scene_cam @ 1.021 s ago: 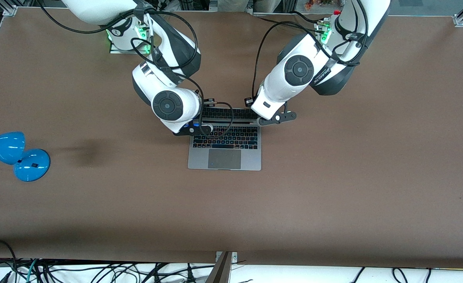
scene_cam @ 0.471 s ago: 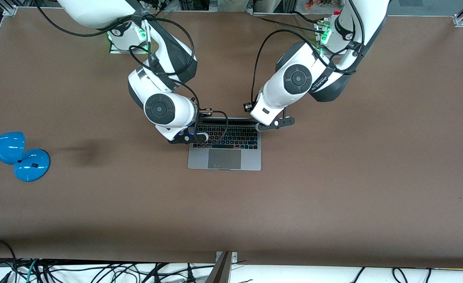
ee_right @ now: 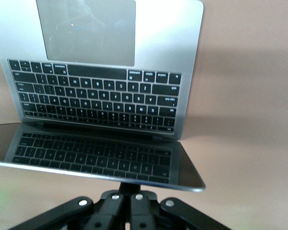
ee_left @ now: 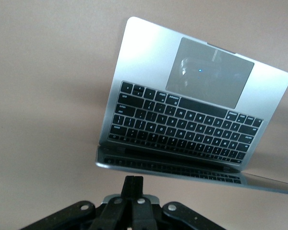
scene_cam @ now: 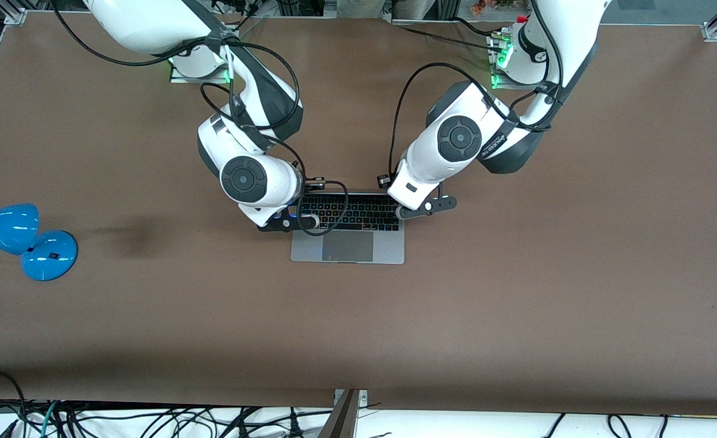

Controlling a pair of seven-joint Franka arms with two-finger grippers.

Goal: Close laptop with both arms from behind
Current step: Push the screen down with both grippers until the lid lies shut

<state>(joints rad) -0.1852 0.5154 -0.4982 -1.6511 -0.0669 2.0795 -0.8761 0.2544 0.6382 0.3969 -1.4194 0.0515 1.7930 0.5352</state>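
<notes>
Front view, grey laptop [scene_cam: 347, 243] mid-desk [scene_cam: 516, 304], lid tipped partway down over its keyboard, left gripper [ee_left: 133, 184] with jaws clenched pressing the lid's top edge, right gripper [ee_right: 130, 188] likewise clenched against that edge, nothing grasped, blue lamp [scene_cam: 20, 240] at the right arm's end.

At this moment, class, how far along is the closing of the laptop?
Done: both shut end effectors, left and right, sit at the top edge of the screen. In hand: the laptop is part closed, screen tilted over the keyboard. Left: lowering it flat; keys and trackpad are uncovered.
</notes>
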